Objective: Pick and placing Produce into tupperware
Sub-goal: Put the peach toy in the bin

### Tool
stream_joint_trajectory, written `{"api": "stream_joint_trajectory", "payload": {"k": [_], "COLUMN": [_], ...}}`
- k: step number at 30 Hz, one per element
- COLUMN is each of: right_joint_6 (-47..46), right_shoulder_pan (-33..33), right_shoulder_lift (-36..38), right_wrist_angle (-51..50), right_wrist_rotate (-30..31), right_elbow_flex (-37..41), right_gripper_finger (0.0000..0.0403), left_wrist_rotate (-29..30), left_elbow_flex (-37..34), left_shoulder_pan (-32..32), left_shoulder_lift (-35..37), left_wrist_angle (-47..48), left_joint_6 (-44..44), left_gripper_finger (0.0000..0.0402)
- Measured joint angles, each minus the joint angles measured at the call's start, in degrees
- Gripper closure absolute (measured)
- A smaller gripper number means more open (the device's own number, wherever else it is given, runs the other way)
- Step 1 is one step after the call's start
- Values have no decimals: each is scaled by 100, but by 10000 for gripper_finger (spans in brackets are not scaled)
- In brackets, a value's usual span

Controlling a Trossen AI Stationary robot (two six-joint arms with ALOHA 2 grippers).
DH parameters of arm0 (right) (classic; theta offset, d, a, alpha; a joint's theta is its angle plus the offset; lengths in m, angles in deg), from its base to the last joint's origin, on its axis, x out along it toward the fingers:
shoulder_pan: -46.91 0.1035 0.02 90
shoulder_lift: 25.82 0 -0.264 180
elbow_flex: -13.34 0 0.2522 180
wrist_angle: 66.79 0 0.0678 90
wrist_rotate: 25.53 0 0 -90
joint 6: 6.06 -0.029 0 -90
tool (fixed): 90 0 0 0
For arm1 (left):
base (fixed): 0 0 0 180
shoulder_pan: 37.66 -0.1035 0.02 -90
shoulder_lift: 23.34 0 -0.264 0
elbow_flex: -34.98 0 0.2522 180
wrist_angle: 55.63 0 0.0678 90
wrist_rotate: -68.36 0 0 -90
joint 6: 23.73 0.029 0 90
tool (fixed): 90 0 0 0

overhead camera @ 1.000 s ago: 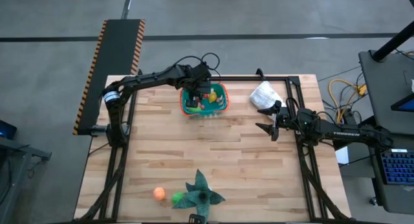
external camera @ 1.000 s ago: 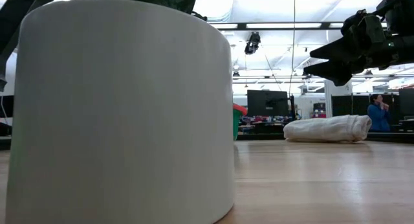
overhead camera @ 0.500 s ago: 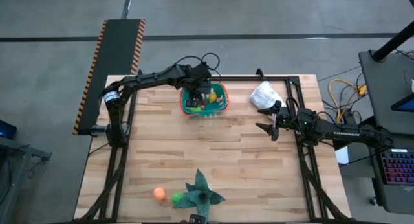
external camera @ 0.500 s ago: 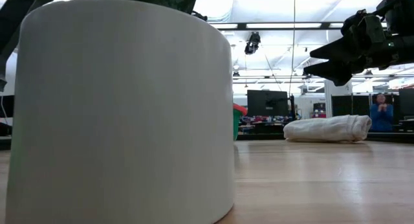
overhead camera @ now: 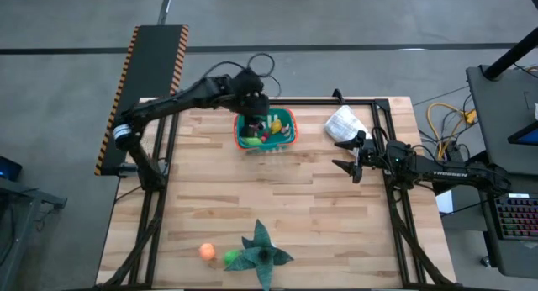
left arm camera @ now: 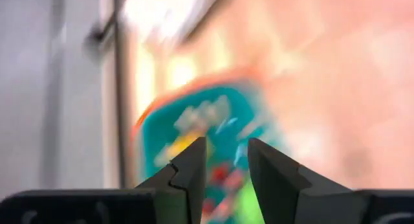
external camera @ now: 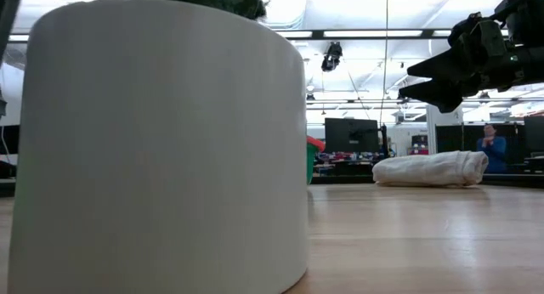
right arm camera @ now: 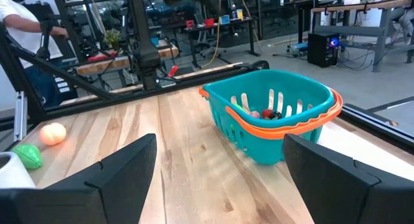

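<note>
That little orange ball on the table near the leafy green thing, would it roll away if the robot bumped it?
Probably. The orange ball looks round and smooth and sits loose on the flat wooden table, so a nudge would likely send it rolling. It is small, so probably light. The green piece beside it might stop it on that side.

Legible text here: "TROSSEN" on the right arm.

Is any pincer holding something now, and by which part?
No. The left pincer is slightly open and empty above the tub; the right pincer is open and empty.
</note>
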Motion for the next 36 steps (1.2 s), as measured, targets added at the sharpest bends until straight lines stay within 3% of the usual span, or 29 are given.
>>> {"api": "stream_joint_trajectory", "payload": {"k": [6,9,11,20,27,29,36], "right_joint_6": [14,12,12,12,12,12,-12], "right_shoulder_pan": [0,-1,0,-1,1,1,-1], "right_shoulder_lift": [1,-1,-1,-1,-1,-1,1], "right_wrist_angle": [1,0,0,0,0,0,2], "right_wrist_rotate": [-2,-1,-1,-1,-1,-1,1], "right_elbow_flex": [0,0,0,0,0,0,0], "right_gripper_finger": [76,76,76,76,76,76,76], "left_wrist_rotate": [-3342,-4515,-4952,-5030,-5274,-5242,-5319], "left_elbow_flex": [-180,-248,-288,-1180,-2565,-3069,-4495], "left_shoulder_pan": [12,37,68,616,1160,1284,1460], "left_shoulder_lift": [877,1266,1483,2714,3385,3430,3309], "left_wrist_angle": [-243,-271,-238,-169,-709,-1431,-5580], "left_joint_6": [8,10,12,12,-183,-665,-2600], "left_gripper_finger": [303,303,303,303,303,303,278]}}
